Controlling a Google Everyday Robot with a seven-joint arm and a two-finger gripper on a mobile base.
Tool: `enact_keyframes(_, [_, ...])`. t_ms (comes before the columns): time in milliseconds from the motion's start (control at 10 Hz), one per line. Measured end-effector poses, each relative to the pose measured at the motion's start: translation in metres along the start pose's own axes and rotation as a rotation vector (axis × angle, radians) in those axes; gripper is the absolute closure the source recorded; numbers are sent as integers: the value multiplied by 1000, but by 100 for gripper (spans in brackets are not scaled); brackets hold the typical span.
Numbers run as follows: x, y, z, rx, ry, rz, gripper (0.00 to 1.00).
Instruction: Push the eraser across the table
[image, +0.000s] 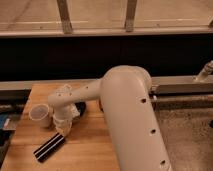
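Nearest to us we see the large cream-coloured arm (131, 120) of the robot, which fills the lower right part of the view and bends to the left over the bench (30, 95). The bench is a light brown wooden top with plank grain. On its near left part lies the eraser (49, 147), a long flat black bar with two thin light stripes along its length; it lies diagonally, with its lower end toward the near left corner and its upper end pointing to the arm's end. The gripper (62, 129) hangs just above this upper end, pointing down, and it looks to touch the eraser or to be just beside it; we cannot tell which. We also cannot tell from this view if the gripper is open or closed, because the wrist covers it. A little farther, to the left of the wrist, a small pale cup (41, 115) stands upright on the bench, close to the arm. Behind the wrist we see part of a dark round thing (80, 108), mostly hidden by the arm, so we cannot say what it is. At the left edge of the bench there is something blue (6, 121), outside the wooden top. Behind the bench runs a grey rail (180, 84), then a wide dark band (75, 55), and above it a pale surface with two slanted posts (64, 16).
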Motion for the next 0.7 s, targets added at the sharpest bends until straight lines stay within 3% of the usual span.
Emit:
enact_keyframes(200, [-11,23,3,-21,10,-67,100])
enact_keyframes(400, [-13,28,-7,-25,5,-102,100])
enact_keyframes(600, [-15,30,-29,10,-34,-106,100])
enact_keyframes(700, [-10,22,-51,58,-78,-72,100])
